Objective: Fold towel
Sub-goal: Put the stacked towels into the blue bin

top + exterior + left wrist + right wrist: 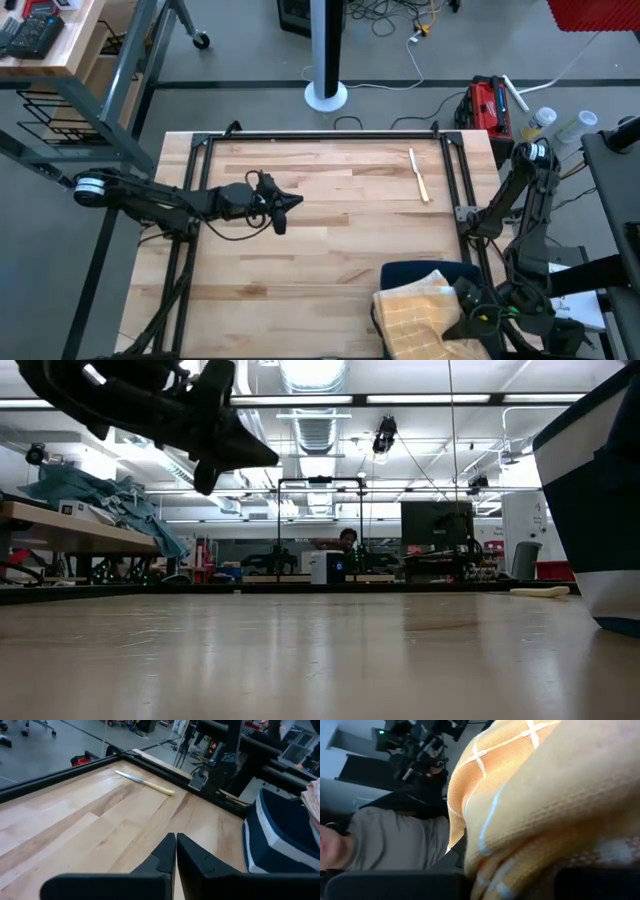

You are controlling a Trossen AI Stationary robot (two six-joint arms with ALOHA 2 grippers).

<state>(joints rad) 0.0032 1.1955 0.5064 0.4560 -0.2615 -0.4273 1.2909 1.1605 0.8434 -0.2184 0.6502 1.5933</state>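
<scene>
A pale wooden surface point(320, 250) edged by a black metal frame point(320, 136) stands on a grey floor crossed by cables; a white pole base point(326, 96) sits beyond its far edge, and a red case point(487, 105) lies off its far right corner. In the low view the room behind is a long workshop with ceiling strip lights, a bench point(60, 525) on the left piled with blue cloth point(100, 500), and a person point(347, 540) seated far back at monitors. A cream-handled knife point(419, 176) lies near the far right edge of the surface. The left hand point(281, 211) hangs above the middle left of the surface, its fingers point(165, 860) pressed together and holding nothing. The towel point(425, 315), yellow with a white grid, is bunched at the near right corner, held up over a dark blue container point(420, 272) with a white band. The right hand point(478, 308) is at the towel's right edge; the right wrist view shows yellow cloth point(545, 805) filling the space at its fingers, which are partly closed on it. A person in a grey shirt point(390, 840) shows beyond.
</scene>
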